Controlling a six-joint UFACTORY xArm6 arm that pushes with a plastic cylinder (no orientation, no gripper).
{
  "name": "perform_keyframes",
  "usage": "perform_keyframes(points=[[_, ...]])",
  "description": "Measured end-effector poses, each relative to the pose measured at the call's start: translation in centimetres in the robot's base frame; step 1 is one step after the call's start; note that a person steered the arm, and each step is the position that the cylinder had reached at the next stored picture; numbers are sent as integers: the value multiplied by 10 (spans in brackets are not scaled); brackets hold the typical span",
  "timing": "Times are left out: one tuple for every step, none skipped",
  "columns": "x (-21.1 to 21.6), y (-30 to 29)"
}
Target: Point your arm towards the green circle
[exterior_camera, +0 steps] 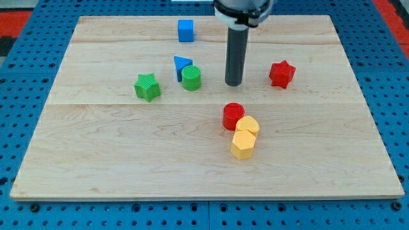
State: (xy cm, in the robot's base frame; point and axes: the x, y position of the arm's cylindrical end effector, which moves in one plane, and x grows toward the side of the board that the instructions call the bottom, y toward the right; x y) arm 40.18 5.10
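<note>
The green circle (191, 77) is a short green cylinder standing left of the board's middle. A blue triangle (181, 66) touches it on its upper left. My tip (234, 84) is the lower end of a dark rod that comes down from the view's top. It rests on the board to the right of the green circle, with a clear gap between them. The rod stands upright and touches no block.
A green star (147, 86) lies left of the green circle. A blue cube (185, 30) sits near the top edge. A red star (282, 73) lies right of my tip. A red cylinder (233, 115), a yellow heart and a yellow hexagon (247, 125) (242, 144) cluster below my tip.
</note>
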Motion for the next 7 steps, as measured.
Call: perform_keyframes(points=[[12, -7], [-22, -13], [-36, -13], [-36, -17], [-36, -26], [-33, -36], [-16, -45]])
